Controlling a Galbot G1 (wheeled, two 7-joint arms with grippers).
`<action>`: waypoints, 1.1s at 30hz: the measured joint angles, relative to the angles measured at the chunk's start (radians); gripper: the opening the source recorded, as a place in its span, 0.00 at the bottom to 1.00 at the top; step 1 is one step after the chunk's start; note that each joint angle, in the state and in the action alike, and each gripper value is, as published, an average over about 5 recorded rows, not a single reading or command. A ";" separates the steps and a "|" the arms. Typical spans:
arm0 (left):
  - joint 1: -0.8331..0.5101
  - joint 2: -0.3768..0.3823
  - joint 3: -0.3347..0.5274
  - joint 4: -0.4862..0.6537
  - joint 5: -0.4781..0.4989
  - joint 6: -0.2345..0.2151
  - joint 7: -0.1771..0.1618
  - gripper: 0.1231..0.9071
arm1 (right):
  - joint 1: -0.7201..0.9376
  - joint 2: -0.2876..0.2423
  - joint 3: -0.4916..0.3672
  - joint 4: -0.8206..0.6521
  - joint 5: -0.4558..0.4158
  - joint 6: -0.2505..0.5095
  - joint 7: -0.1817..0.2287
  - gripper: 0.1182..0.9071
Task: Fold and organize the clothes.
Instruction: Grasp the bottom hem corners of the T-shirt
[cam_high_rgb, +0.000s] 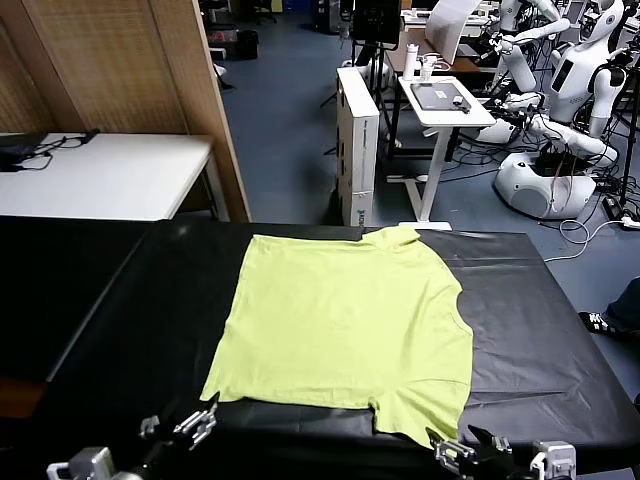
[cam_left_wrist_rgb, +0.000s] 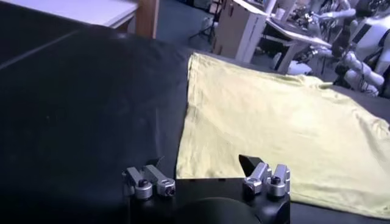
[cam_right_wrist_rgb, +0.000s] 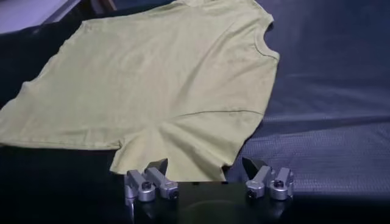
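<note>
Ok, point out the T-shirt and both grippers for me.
T-shirt (cam_high_rgb: 345, 325), head view, middle of the flat body.
Left gripper (cam_left_wrist_rgb: 207, 178), left wrist view, midway between its open fingertips.
Right gripper (cam_right_wrist_rgb: 207, 173), right wrist view, midway between its open fingertips.

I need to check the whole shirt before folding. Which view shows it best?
The head view: the whole T-shirt lies flat on the table. The left wrist view cuts off its far side; the right wrist view shows mainly the body, near sleeve and neckline.
</note>
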 joint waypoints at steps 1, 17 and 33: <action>-0.002 0.000 0.001 0.002 0.003 -0.002 0.001 1.00 | 0.001 0.000 -0.001 -0.001 -0.001 0.000 0.000 1.00; -0.037 -0.025 0.016 0.091 0.034 -0.033 0.000 0.97 | 0.003 0.004 -0.013 -0.012 -0.017 0.002 -0.001 1.00; -0.050 -0.034 0.027 0.124 0.055 -0.047 -0.001 0.65 | 0.023 0.005 -0.025 -0.042 -0.026 0.002 -0.010 0.39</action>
